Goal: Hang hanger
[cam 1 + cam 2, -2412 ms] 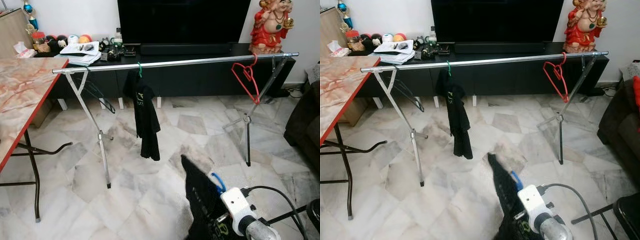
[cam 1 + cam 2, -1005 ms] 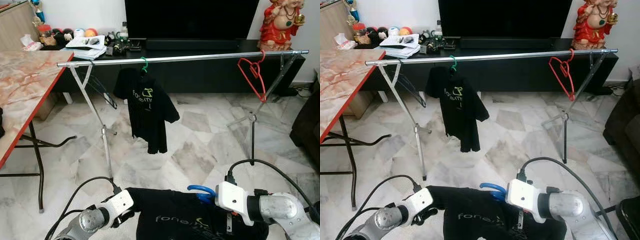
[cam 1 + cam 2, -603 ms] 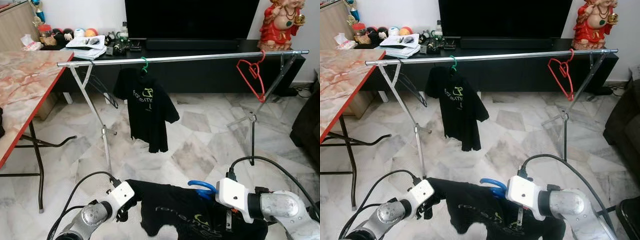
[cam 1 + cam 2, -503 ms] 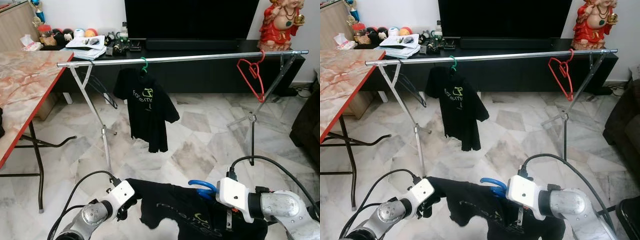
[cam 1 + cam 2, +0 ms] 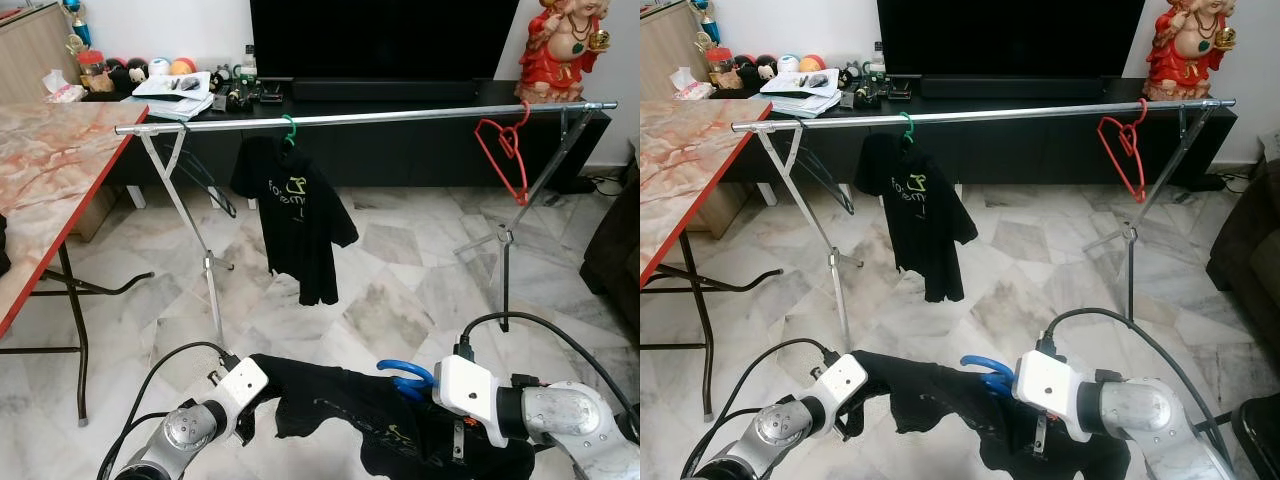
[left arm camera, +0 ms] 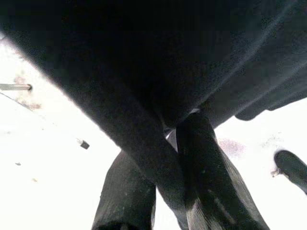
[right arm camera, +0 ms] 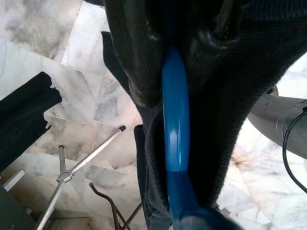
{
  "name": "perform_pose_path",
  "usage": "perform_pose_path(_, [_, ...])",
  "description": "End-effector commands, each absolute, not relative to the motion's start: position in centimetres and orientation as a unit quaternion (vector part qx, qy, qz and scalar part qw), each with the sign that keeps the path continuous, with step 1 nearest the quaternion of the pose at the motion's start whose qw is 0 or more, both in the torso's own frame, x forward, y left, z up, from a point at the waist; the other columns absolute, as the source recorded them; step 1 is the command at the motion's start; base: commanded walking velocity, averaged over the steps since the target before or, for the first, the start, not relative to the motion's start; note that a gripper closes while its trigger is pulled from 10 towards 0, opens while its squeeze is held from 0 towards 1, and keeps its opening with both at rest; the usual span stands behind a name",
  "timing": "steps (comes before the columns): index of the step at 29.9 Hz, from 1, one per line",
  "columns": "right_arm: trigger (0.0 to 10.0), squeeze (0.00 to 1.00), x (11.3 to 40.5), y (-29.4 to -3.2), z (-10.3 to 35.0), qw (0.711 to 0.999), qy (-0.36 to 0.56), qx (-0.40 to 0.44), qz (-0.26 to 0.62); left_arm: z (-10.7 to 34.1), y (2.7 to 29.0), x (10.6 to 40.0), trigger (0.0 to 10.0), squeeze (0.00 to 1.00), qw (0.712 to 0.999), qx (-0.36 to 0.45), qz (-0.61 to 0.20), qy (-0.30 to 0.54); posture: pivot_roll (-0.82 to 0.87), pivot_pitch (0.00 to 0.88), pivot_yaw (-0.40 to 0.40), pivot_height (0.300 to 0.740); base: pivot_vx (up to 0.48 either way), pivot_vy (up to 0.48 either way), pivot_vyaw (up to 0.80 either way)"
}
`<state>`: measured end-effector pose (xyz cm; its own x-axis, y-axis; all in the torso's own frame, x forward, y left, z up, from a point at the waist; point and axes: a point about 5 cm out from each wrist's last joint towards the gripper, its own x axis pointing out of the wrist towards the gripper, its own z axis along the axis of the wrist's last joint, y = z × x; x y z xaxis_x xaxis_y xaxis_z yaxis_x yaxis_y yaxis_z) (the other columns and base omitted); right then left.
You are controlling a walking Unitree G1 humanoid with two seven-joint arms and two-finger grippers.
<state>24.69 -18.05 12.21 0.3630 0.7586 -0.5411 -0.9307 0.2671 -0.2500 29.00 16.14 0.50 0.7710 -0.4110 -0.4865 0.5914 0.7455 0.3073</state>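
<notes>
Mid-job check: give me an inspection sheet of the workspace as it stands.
Surface: marble floor, bare under the rail.
Job's things: black shirt on blue hanger, held low, short of the metal rail.
Clutter: hung shirt, red hanger on rail.
Grippers: right gripper shut on hanger; left gripper pinching shirt.
Cables: black cables at both wrists.
Surroundings: table, TV console.

Head stereo pair: 2 eyes, facing forward and down, sharing the clothes rail (image 5: 350, 117) and marble floor (image 5: 1040, 270) at mid-range. 2 wrist cameras look along their fingers, very close against a black shirt (image 6: 158, 57).
</notes>
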Motion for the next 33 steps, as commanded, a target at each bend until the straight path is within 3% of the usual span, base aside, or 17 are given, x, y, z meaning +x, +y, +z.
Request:
perform_pose_path(1, [10.0, 0.0, 24.2, -17.5, 12.9, 0.766, 0.142, -0.274, 0.564, 0.9, 16.3, 29.4, 0.0, 0.0, 0.918, 0.221, -0.264, 0.194, -0.12, 0.039, 0.02, 0.74, 0.0, 0.0, 0.0])
perform_pose_path(12, [10.0, 0.0, 24.3, -17.4, 12.9, 0.769, 0.142, -0.274, 0.561, 1.2, 16.6, 29.7, 0.0, 0.0, 0.926, 0.214, -0.249, 0.188, -0.11, 0.05, 0.021, 0.74, 0.0, 0.0, 0.0])
perform_pose_path(17, [10.0, 0.0, 25.1, -18.4, 12.9, 0.79, 0.144, -0.291, 0.52, 1.6, 19.5, 30.4, 0.0, 0.0, 0.954, 0.185, -0.111, 0.206, -0.12, 0.062, 0.019, 0.74, 0.0, 0.0, 0.0])
perform_pose_path(20, [10.0, 0.0, 25.3, -18.7, 13.0, 0.8, 0.14, -0.293, 0.505, 1.3, 20.3, 30.3, 0.0, 0.0, 0.954, 0.181, -0.081, 0.226, -0.11, 0.065, 0.018, 0.74, 0.0, 0.0, 0.0])
perform_pose_path(26, [10.0, 0.0, 27.0, -19.6, 14.0, 0.843, 0.111, -0.299, 0.434, -0.7, 22.3, 28.5, 0.0, 0.0, 0.921, 0.212, -0.033, 0.326, -0.11, 0.07, 0.016, 0.74, 0.0, 0.0, 0.0])
perform_pose_path(32, [10.0, 0.0, 28.4, -20.8, 15.2, 0.883, 0.089, -0.283, 0.365, -2.5, 23.2, 26.5, 0.0, 0.0, 0.87, 0.272, -0.055, 0.407, -0.11, 0.072, 0.013, 0.74, 0.0, 0.0, 0.0])
perform_pose_path(33, [10.0, 0.0, 28.7, -21.1, 15.6, 0.892, 0.077, -0.279, 0.348, -3.1, 22.9, 25.8, 0.0, 0.0, 0.855, 0.279, -0.088, 0.428, -0.11, 0.075, 0.012, 0.74, 0.0, 0.0, 0.0])
